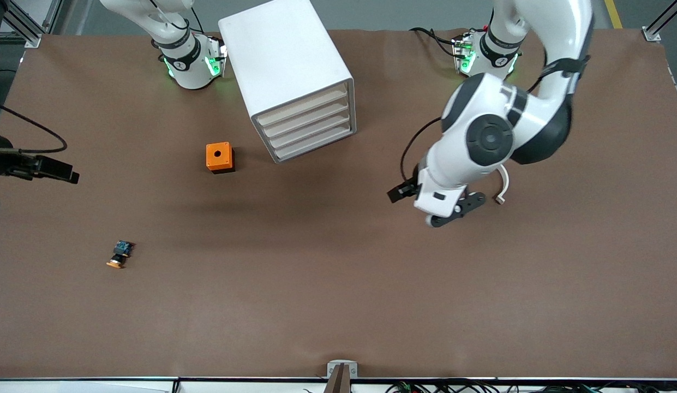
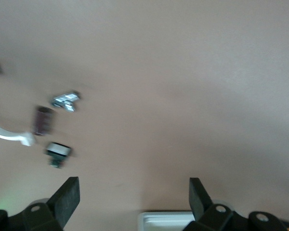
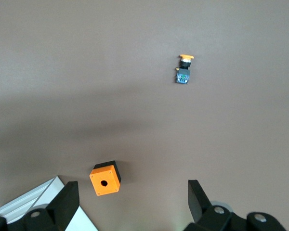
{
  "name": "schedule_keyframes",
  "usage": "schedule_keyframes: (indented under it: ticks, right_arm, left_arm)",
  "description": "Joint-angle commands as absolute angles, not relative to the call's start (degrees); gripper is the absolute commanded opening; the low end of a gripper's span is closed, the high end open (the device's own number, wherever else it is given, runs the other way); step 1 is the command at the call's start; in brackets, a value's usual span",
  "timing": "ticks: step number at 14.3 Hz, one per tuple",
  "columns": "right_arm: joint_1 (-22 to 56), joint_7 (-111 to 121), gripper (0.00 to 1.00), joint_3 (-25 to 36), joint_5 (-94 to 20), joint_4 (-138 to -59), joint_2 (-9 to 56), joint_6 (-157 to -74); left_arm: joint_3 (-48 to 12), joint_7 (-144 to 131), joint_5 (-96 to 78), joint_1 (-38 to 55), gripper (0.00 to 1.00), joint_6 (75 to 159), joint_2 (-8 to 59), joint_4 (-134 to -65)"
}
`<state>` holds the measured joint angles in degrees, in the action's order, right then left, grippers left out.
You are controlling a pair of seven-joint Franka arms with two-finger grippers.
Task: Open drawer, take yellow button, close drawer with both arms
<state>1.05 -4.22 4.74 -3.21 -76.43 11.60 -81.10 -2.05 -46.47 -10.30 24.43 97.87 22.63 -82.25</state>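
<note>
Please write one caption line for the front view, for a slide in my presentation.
Front view: cabinet with all drawers shut, button lying on the table, left gripper above bare tabletop.

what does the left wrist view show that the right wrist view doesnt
Only the left wrist view shows three small loose parts on the table: a shiny metal piece, a dark cylinder and a small black piece with a white face, plus a white curved handle. Only the right wrist view shows the button and the orange cube. Both show the brown table, a white corner of the cabinet and that arm's own open hand: left hand, right hand.
</note>
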Motion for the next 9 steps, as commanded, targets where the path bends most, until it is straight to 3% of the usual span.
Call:
schedule_keyframes:
  ticks: [1, 6, 9]
  right_arm:
    - [1.84, -6.85, 1.00, 4.75, -2.64, -84.01, 5.02, -82.62]
    - [1.93, -6.77, 1.00, 4.83, -2.64, -93.93, -3.58, -87.44]
    - [1.32, -6.68, 1.00, 4.83, -2.64, -94.13, -6.40, -86.67]
  left_arm:
    - [-2.37, -35.89, -9.40, 19.00, 1.00, 91.34, 17.59, -83.84]
    - [-2.46, -24.02, -5.98, 12.76, 1.00, 90.88, 7.67, -95.16]
    - [-2.55, -16.10, -5.98, 7.57, 1.00, 91.32, 2.74, -100.09]
